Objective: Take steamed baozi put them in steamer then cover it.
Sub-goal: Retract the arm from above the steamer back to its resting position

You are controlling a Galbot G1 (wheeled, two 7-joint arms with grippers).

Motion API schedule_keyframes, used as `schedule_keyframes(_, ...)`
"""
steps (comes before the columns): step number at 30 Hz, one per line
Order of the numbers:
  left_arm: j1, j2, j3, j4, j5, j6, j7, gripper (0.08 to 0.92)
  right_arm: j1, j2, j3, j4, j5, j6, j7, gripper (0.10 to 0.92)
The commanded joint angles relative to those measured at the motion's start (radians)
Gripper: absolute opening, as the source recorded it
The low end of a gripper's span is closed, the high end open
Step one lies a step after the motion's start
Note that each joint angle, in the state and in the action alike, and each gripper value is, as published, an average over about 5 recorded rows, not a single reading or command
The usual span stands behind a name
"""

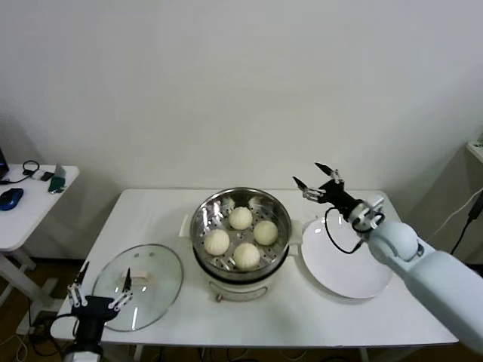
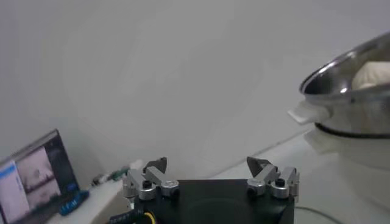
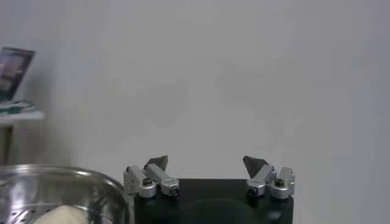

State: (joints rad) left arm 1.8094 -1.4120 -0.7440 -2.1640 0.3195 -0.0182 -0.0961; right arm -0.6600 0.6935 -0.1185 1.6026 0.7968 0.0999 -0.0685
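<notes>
beside steamer (image 1: 241, 234), right hand (image 1: 317, 181) open, empty

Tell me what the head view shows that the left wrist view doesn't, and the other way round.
Only the head view shows the glass lid lying on the table, the empty white plate, the open right gripper and all four baozi. Only the left wrist view shows more than the edge of a laptop screen. Both show the steamer and the open left gripper.
</notes>
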Motion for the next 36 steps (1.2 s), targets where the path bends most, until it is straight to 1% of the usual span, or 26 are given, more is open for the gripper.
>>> schedule_keyframes(1, -0.002, 0.008, -0.021, -0.002, 0.640, 0.061, 0.011, 0.823, -0.467, 0.183, 0.578, 0.081, -0.115, -0.137, 0.033, 0.823)
schedule_keyframes(5, -0.007, 0.023, -0.008, 0.028, 0.897, 0.096, 0.044, 0.823, -0.504, 0.232, 0.655, 0.079, -0.155, -0.170, 0.006, 0.823)
schedule_keyframes(7, -0.015, 0.030, 0.004, 0.056, 0.999, 0.097, 0.042, 0.823, -0.522, 0.251, 0.684, 0.080, -0.176, -0.182, -0.004, 0.823)
schedule_keyframes(10, -0.027, 0.037, 0.029, 0.099, 1.066, 0.094, 0.029, 0.823, -0.547, 0.274, 0.716, 0.076, -0.182, -0.185, -0.015, 0.823)
schedule_keyframes(15, -0.069, 0.026, 0.067, 0.175, 1.117, 0.081, -0.001, 0.823, -0.580, 0.300, 0.750, 0.052, -0.207, -0.172, -0.042, 0.823)
schedule_keyframes(22, -0.152, 0.004, 0.071, 0.333, 1.160, 0.028, -0.056, 0.823, -0.594, 0.326, 0.754, 0.037, -0.231, -0.156, -0.059, 0.823)
schedule_keyframes(26, -0.200, -0.001, 0.060, 0.403, 1.158, 0.006, -0.058, 0.823, -0.595, 0.338, 0.752, 0.035, -0.250, -0.148, -0.066, 0.823)
schedule_keyframes(36, -0.307, 0.006, 0.037, 0.516, 1.139, -0.026, -0.068, 0.823, -0.612, 0.356, 0.765, 0.039, -0.281, -0.129, -0.078, 0.823)
